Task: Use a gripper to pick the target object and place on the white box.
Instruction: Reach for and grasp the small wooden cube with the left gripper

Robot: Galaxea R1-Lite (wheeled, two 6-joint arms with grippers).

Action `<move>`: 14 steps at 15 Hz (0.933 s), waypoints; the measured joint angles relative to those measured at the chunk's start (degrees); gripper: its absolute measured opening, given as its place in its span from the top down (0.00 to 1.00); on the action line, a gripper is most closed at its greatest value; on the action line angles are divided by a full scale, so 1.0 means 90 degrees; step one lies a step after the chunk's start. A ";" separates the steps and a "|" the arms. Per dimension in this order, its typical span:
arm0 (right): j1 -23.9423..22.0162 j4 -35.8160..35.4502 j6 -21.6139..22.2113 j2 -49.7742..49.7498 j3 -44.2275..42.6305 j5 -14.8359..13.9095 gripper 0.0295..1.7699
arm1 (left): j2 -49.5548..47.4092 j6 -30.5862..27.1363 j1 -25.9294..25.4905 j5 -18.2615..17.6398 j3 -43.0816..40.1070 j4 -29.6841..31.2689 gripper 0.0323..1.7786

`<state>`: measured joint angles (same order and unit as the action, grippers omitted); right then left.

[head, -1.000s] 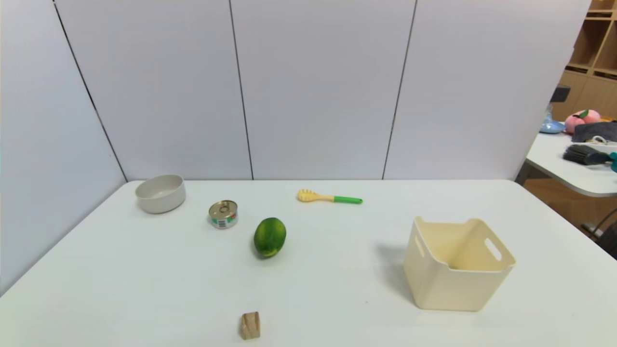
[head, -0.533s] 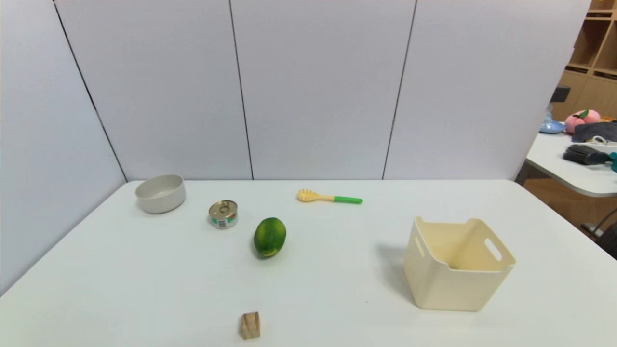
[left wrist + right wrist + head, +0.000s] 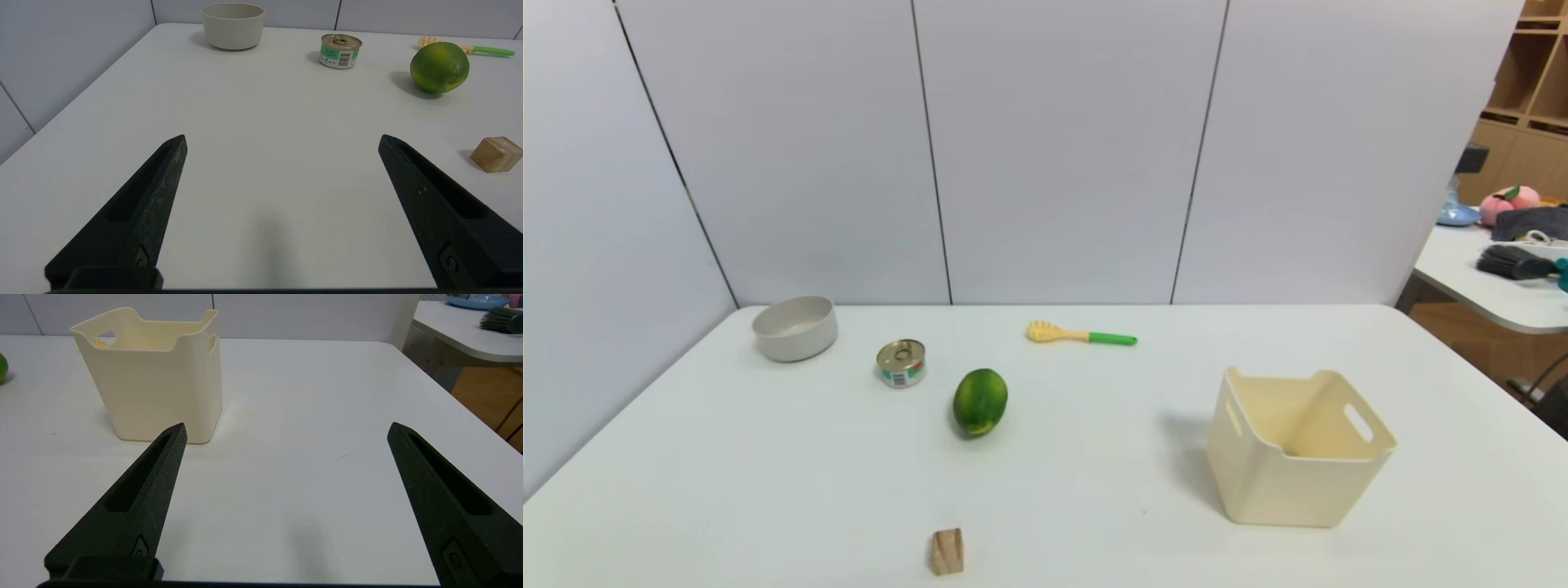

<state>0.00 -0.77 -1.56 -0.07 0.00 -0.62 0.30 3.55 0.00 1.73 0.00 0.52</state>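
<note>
The target object, a small tan wooden block [image 3: 947, 551] [image 3: 496, 154], lies near the table's front edge, left of centre. The white box [image 3: 1297, 448] [image 3: 153, 375], a cream bin with handle slots, stands upright at the right and holds nothing that I can see. Neither arm shows in the head view. My left gripper [image 3: 282, 139] hovers open over bare table, with the block off to one side beyond one finger. My right gripper [image 3: 287, 426] is open too, empty, with the white box just beyond one fingertip.
A green fruit [image 3: 980, 401], a round tin can [image 3: 901, 363] and a grey-white bowl [image 3: 795, 327] sit at the left rear. A yellow pasta fork with a green handle [image 3: 1081, 334] lies at the back. A second table [image 3: 1494, 282] stands past the right edge.
</note>
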 joint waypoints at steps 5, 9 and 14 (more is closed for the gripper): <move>0.0000 0.0003 -0.0001 0.0000 0.0000 0.0003 0.04 | 0.0807 -0.0324 0.0011 0.0024 0.0149 -0.0024 0.05; 0.0000 0.0003 -0.0001 0.0000 0.0000 0.0000 0.04 | 0.1919 -0.0734 0.0164 0.0007 0.1407 -0.0047 0.05; 0.0000 0.0000 -0.0001 0.0000 0.0000 0.0000 0.04 | 0.3323 -0.1682 0.0539 -0.0070 0.3049 -0.0331 0.05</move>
<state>0.00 -0.77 -1.57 -0.07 0.00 -0.62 30.21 -11.59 4.85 1.10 27.44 -2.45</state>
